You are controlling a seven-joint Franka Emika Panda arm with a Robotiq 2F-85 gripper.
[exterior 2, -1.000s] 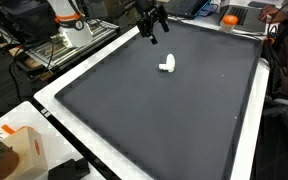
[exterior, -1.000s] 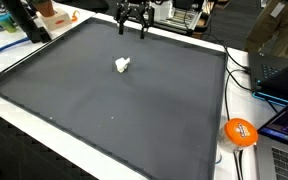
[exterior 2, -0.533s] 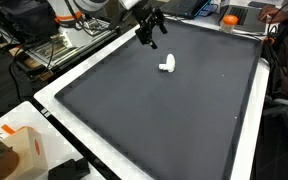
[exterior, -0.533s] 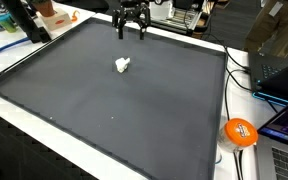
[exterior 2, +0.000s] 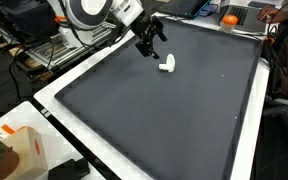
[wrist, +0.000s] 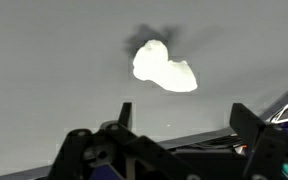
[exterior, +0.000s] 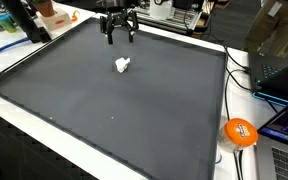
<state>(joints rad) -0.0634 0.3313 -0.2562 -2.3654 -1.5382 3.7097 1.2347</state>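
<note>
A blue object lies at the far left of an exterior view, off the edge of the dark mat [exterior: 134,115] that covers nearly all of the white-rimmed table [exterior: 231,100]. Further along, above the far part of the mat, hangs the gripper [exterior: 118,40], pointing downward with its two fingers spread wide and nothing held between them. Just to its right and a little nearer the camera, a small white crumpled lump [exterior: 122,66] rests alone on the mat, near the gripper but not touching it. At the right end, a clear jar with an orange lid [exterior: 239,132] sits on the table's rim among cables, with a dark laptop [exterior: 280,72] beyond it. In an exterior view taken from another place, a box [exterior 2: 24,150] stands low on the left, then comes the gripper [exterior 2: 151,52], then the lump [exterior 2: 167,67] close beside it on the mat [exterior 2: 164,125]. In the wrist view the gripper [wrist: 184,120] shows a finger [wrist: 125,115] on the left and its partner well off to the right, and the lump [wrist: 164,68] lies ahead of them, apart from both, edged by a dark shadow.
</note>
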